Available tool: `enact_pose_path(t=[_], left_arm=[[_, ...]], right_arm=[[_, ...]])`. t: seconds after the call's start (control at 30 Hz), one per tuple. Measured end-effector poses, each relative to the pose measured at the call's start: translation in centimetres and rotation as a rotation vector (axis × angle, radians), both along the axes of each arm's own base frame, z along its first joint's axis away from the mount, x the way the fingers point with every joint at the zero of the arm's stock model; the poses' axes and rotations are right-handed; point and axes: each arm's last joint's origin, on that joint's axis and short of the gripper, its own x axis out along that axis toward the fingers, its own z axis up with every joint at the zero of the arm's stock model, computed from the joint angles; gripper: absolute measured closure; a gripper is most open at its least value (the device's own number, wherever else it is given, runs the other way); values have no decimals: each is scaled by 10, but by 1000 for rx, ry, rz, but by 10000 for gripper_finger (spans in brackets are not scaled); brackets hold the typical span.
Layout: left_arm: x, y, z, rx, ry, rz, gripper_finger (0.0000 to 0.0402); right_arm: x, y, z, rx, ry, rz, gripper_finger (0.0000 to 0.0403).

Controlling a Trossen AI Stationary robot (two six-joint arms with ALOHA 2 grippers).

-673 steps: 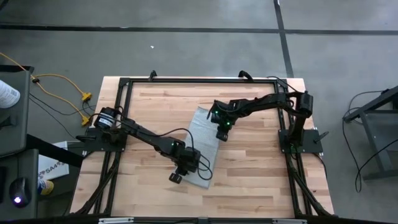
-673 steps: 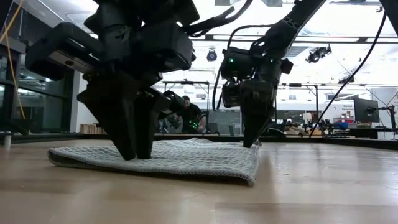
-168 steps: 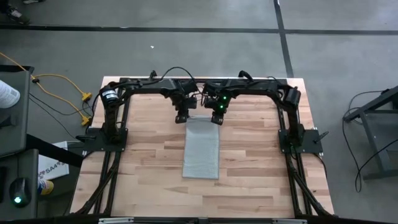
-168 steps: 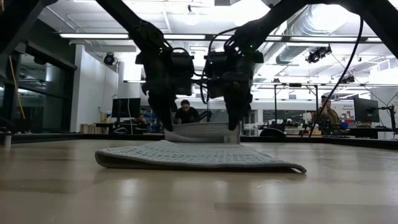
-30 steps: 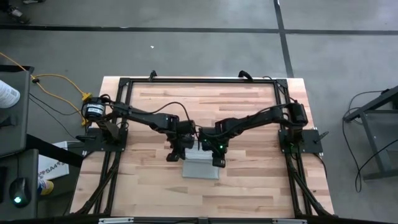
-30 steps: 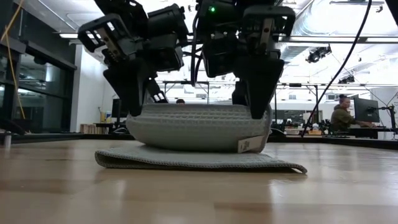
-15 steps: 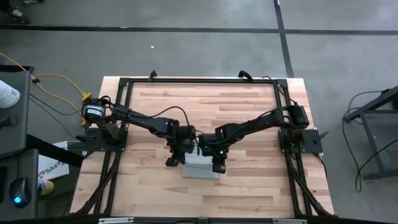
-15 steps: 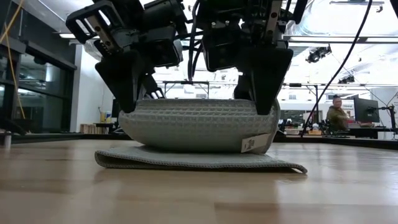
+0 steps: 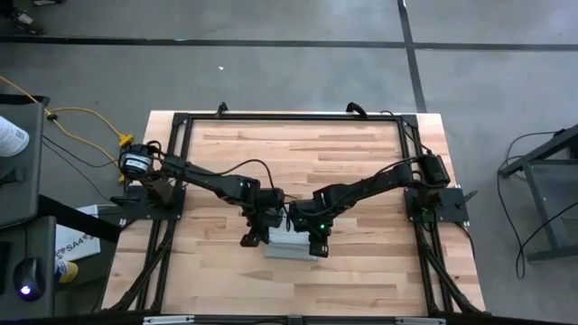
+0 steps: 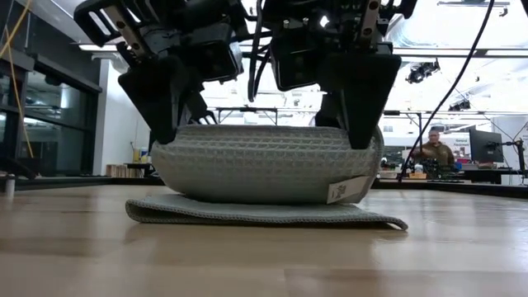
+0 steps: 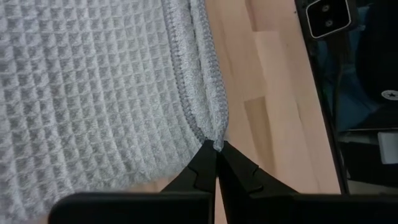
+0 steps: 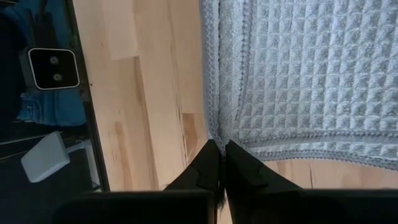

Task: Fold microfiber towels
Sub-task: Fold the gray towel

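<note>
While both sets of my jaws are pinched fully closed on the folded-over edge of the grey towel, I am midway through the second fold, carrying the far end over the half lying flat on the wooden table.

My left gripper nips one corner where the hemmed edges meet, with no gap between the fingers. My right gripper does the same at the other corner. From above, the left gripper and right gripper sit just beside each other over the towel, near the table's front middle.

In the level view the lifted layer bulges in a rounded loop between my grippers, a small label hanging at one end, and its belly rests on the flat lower layer.

As I judge it, the next move calls for drawing both corners on toward the near edge together, lowering them until the edges line up, then releasing.
</note>
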Motion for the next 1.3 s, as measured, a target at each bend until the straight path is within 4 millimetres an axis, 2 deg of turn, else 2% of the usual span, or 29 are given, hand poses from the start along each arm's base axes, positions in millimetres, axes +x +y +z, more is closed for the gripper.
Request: enact_pose_path(t=[0.17,0.3,0.5,0.7,0.9,1.07,1.3], left_arm=[[0,1,0,0,-2,2,386],[-2,0,-3,-3,24,-2,355],[-1,1,-1,-1,4,1,324],[2,0,0,-3,-21,2,319],[3,1,1,-7,-42,-9,318],[4,14,0,41,-63,7,318],[1,54,-4,155,-8,119,318]], right_arm=[[0,0,0,7,3,-2,389],[-4,1,-3,-15,45,-13,365],[-2,0,-2,-25,16,-11,328],[-1,0,-2,-28,7,-8,305],[-1,0,-1,-28,-7,10,299],[1,-9,-2,-64,-28,11,299],[1,-38,-3,-107,8,-29,298]])
